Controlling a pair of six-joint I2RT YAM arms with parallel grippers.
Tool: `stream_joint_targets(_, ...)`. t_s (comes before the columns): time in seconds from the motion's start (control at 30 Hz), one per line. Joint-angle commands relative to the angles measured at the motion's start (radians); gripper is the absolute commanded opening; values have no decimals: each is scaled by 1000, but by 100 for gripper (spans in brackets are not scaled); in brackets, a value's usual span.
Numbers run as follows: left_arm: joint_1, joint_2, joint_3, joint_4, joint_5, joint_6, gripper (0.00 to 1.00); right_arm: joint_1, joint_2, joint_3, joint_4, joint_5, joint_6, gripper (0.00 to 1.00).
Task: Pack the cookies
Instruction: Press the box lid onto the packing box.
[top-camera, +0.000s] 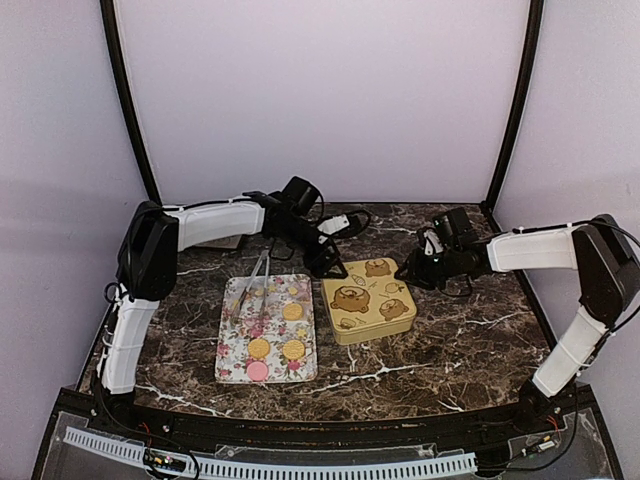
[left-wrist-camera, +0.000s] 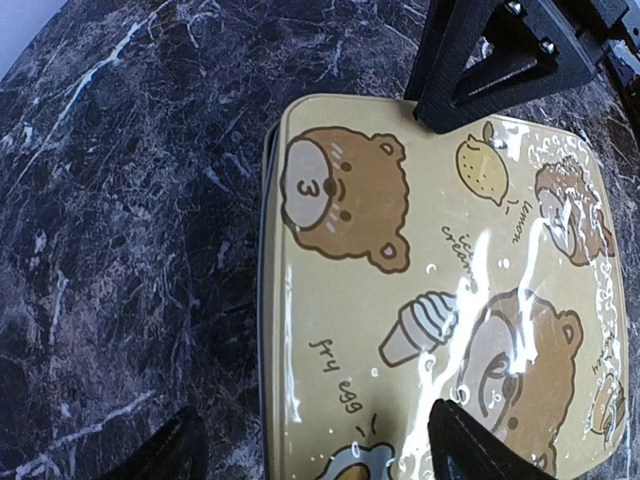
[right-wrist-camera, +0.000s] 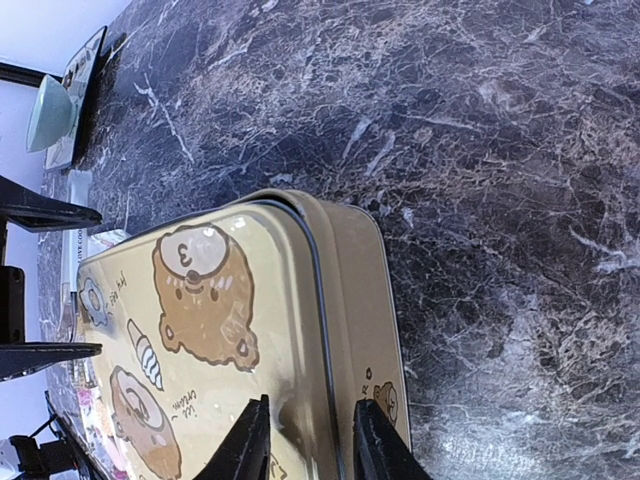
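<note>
Reading this as not finished: four cookies (top-camera: 292, 311) that I can make out, three yellow and one pink, lie on the flowered tray (top-camera: 232, 330), none in either gripper. The tongs (top-camera: 258, 280) lie across the far end of that tray, untouched. The tin (top-camera: 368, 300) sits just right of the tray on the marble table (top-camera: 450, 340) with its bear-print lid (left-wrist-camera: 430, 280) seated, so I can't tell what's inside, if anything. The left gripper (top-camera: 325, 262) is at the tin's far-left corner. In its wrist view the jaws are spread wide, one finger over the marble beside the tin, the other over the lid, clamping nothing. The right gripper (right-wrist-camera: 310, 440) is at the opposite side. Its jaws are narrow and bracket the lid's rim, one finger on top, one on the side wall. Whether they're actually pinching the rim or just sitting around it, I can't tell; the fingers' bases run off the bottom of the frame. My guess at the current step: both arms are working the lid, not the cookies. What's left, as I judge it: get the lid off and parked, move the tray cookies into the tin, then put the lid back on. Risk: a one-sided pull at the rim could drag the whole tin instead of freeing the lid.
</note>
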Motion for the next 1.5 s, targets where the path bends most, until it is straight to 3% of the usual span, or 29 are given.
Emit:
stream_joint_targets(0.0, 8, 31, 107, -71, 42, 28, 80, 1, 12, 26, 11, -8, -19, 29)
stream_joint_targets(0.37, 38, 167, 268, -214, 181, -34, 74, 1, 7, 27, 19, -20, -23, 29)
stream_joint_targets(0.57, 40, 205, 318, -279, 220, -32, 64, 1, 33, 42, 23, -25, -23, 28)
stream_joint_targets(1.0, 40, 223, 308, -182, 239, -146, 57, -21, 58, 16, 50, -21, -24, 27)
stream_joint_targets(1.3, 40, 244, 318, -127, 239, -202, 38, -26, 58, 27, 101, -84, -30, 25)
stream_joint_targets(1.47, 40, 252, 316, -125, 245, -206, 35, -26, 71, 35, 111, -117, -42, 27)
